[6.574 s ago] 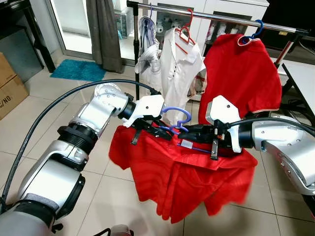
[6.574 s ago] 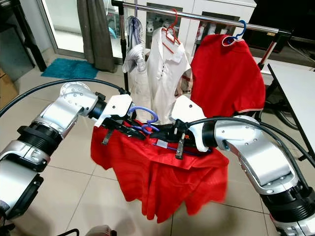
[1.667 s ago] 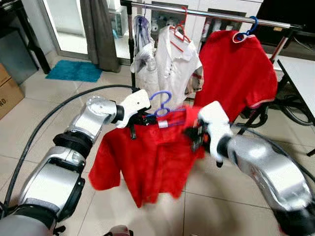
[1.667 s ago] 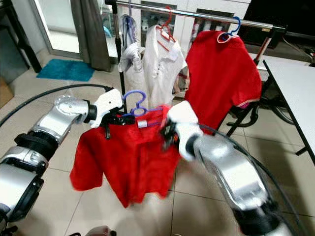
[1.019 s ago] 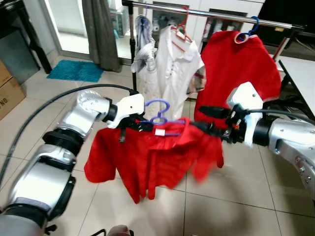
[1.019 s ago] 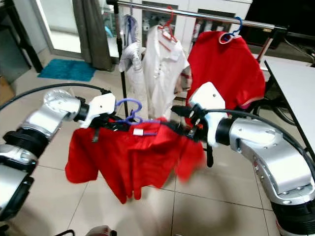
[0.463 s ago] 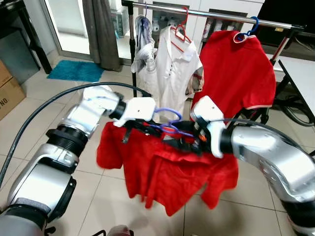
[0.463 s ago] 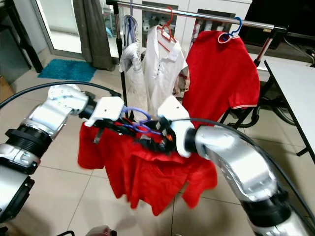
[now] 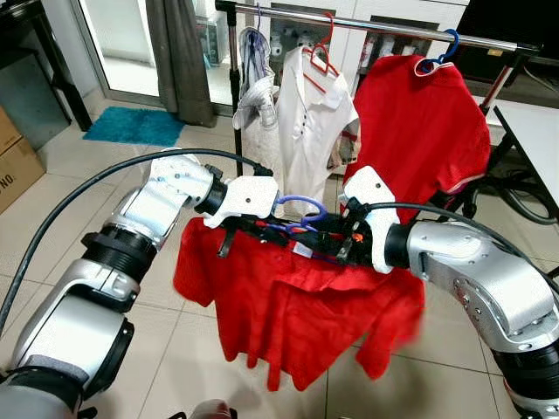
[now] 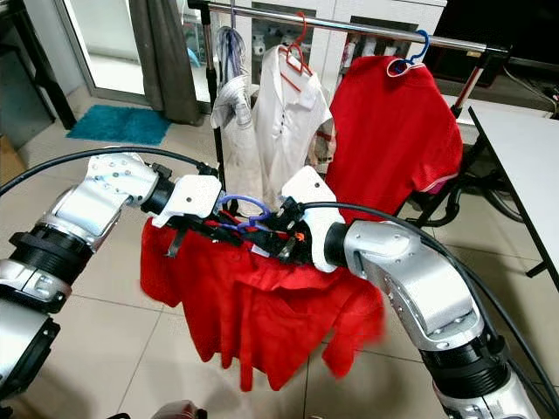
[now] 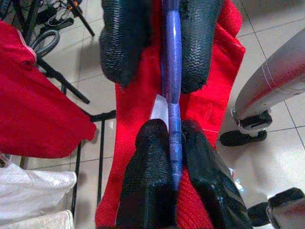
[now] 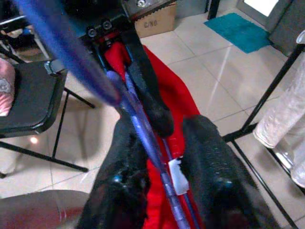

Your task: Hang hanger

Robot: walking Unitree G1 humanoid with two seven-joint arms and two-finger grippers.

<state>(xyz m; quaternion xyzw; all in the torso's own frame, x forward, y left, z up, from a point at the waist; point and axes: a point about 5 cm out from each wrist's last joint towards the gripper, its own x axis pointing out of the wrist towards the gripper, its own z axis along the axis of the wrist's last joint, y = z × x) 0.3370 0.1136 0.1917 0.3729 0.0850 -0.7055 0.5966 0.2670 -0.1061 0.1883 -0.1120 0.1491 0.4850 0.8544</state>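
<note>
A purple hanger [image 9: 301,209] carrying a red shirt [image 9: 306,305] is held out in front of me, below the clothes rail [image 9: 384,26]. My left gripper [image 9: 262,229] is shut on the hanger's bar [image 11: 172,95] near the hook. My right gripper [image 9: 336,244] is at the same bar from the other side. Its fingers [image 12: 209,167] stand apart on either side of the bar [image 12: 152,152], with a gap showing. The shirt drapes down below both fingertips, with a white tag [image 11: 159,107] at the collar.
On the rail hang a pale garment [image 9: 258,87], a white shirt [image 9: 314,113] on a red hanger and a red shirt [image 9: 428,122] on a blue hanger. A curtain [image 9: 179,52], teal mat [image 9: 131,125] and cardboard box [image 9: 17,157] are left; a white table [image 9: 537,131] is right.
My right gripper swung off the hanger, then came back and now straddles its bar. My left gripper kept its hold throughout. The shirt hangs at about the same height and still sways.
</note>
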